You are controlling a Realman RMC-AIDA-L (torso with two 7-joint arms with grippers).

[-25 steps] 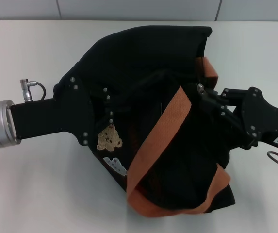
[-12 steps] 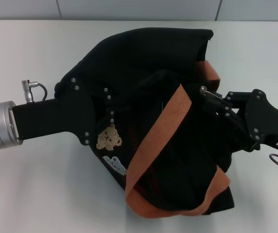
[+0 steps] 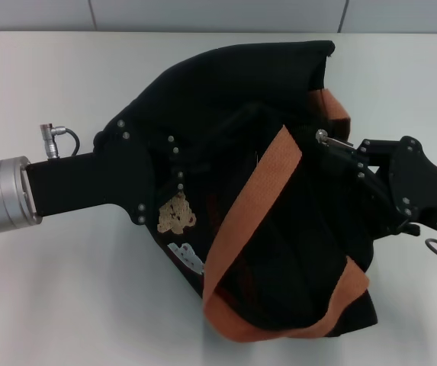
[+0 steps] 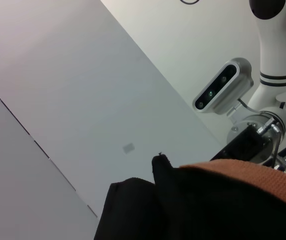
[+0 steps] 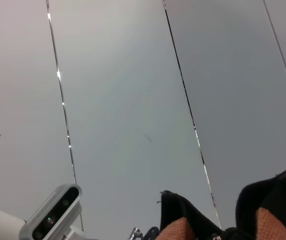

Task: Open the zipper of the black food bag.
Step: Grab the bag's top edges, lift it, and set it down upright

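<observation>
While the black food bag (image 3: 256, 206) lies slumped in the middle of the white table (image 3: 65, 305), both arms reach into it from opposite sides. The left gripper (image 3: 174, 187) comes in from the left and presses against the side of the bag just above the small tan bear patch (image 3: 177, 214); its fingers, dark against the black fabric, are pinched together on it. The right gripper (image 3: 332, 149) comes in from the right at the bag's top edge, with a small silver piece showing at its tip beside the brown strap (image 3: 252, 210); its fingers, likewise faint against the dark cloth, are pinched together too. The zipper itself cannot be picked out along the rumpled top. One brown strap runs diagonally across the bag and loops around its near end. In the left wrist view, black fabric and the brown strap fill the foreground, with the right arm beyond.
</observation>
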